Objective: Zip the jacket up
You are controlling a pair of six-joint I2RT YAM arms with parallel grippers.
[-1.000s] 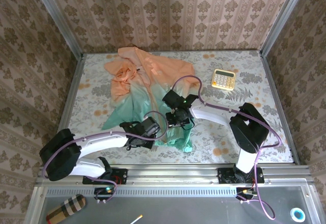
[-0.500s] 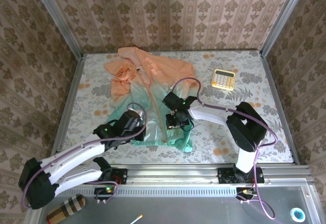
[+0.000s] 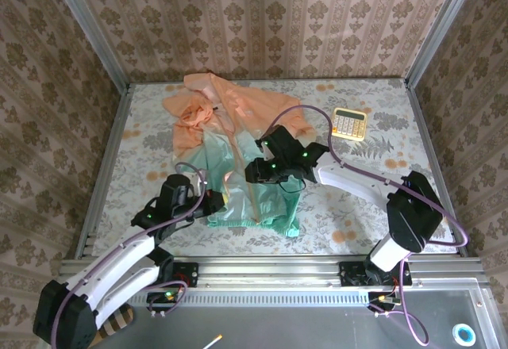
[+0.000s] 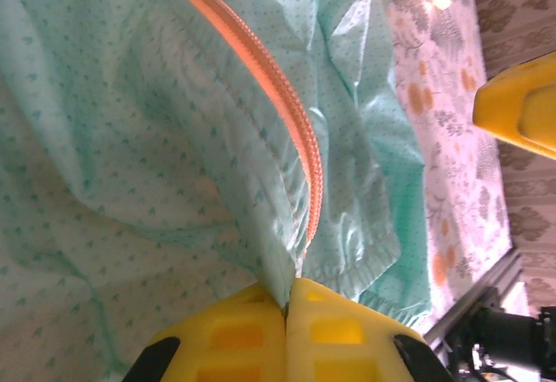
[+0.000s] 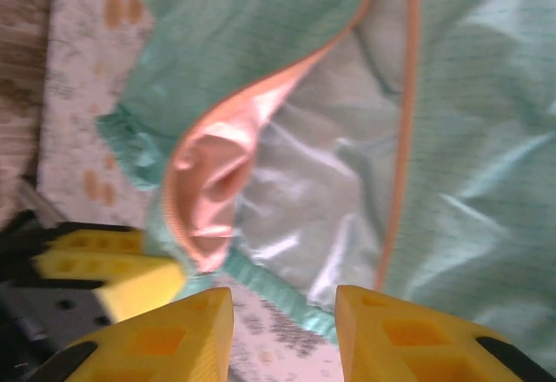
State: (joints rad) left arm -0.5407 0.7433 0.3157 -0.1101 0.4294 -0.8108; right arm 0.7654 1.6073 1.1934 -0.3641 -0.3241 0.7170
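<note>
Where the jacket [image 3: 230, 139] lies spread on the tabletop [image 3: 373, 198], orange hood far, mint hem near: left jaws pinched shut on the hem edge beside the zipper [image 4: 294, 121]; right jaws part open, gripping nothing, over the mint front.

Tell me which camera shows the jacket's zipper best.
The left wrist view: the zipper runs close and sharp, teeth visible. The right wrist view shows blurred orange edges; the top view, a thin line.

Pinched jacket [image 3: 238, 119] with left gripper [image 3: 216, 205], lower left of centre; held right gripper [image 3: 255, 173] parted, mid-frame.
</note>
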